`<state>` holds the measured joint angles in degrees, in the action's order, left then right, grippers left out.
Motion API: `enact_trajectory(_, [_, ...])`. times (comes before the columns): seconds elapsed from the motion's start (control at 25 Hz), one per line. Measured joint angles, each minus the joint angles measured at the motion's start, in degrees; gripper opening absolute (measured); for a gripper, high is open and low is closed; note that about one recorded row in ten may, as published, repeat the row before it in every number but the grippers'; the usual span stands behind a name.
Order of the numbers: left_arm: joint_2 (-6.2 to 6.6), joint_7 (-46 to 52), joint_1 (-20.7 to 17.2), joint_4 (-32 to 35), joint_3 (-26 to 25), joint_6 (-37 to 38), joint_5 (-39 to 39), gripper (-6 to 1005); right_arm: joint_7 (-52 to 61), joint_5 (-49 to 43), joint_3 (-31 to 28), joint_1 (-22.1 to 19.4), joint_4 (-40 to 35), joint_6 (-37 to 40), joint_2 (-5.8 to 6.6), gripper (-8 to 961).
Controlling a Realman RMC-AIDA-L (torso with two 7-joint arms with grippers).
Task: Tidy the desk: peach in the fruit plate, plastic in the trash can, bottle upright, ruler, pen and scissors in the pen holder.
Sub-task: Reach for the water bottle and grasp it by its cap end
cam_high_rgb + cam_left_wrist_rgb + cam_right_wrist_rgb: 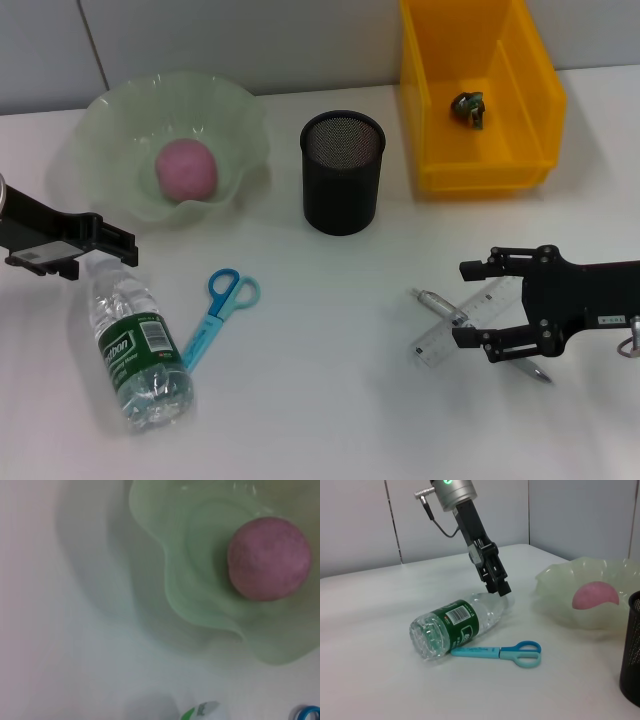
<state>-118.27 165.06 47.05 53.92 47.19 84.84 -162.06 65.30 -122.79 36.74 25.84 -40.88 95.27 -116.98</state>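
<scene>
Head view: left tool [105, 247], open, is hovering at the lying bottle [137, 355] neck; an off-centre pinch risks rolling it onto the scissors [220, 315].

Head looks down; both wrist views share the bowl [200, 605].

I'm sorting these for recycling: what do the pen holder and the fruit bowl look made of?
The pen holder looks like black metal mesh: fine perforations show on its rim and wall. The fruit bowl looks like translucent pale green glass or plastic, glossy and wavy-edged; which one is unclear.
</scene>
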Motion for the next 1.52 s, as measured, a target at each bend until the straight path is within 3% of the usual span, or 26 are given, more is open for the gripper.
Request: enact_trajectory(1.52, [0.09, -0.25, 2.05, -6.97, 0.0, -4.44, 0.43, 812, 0.44, -0.79, 0.01, 1.09, 0.01, 0.3, -0.27, 829])
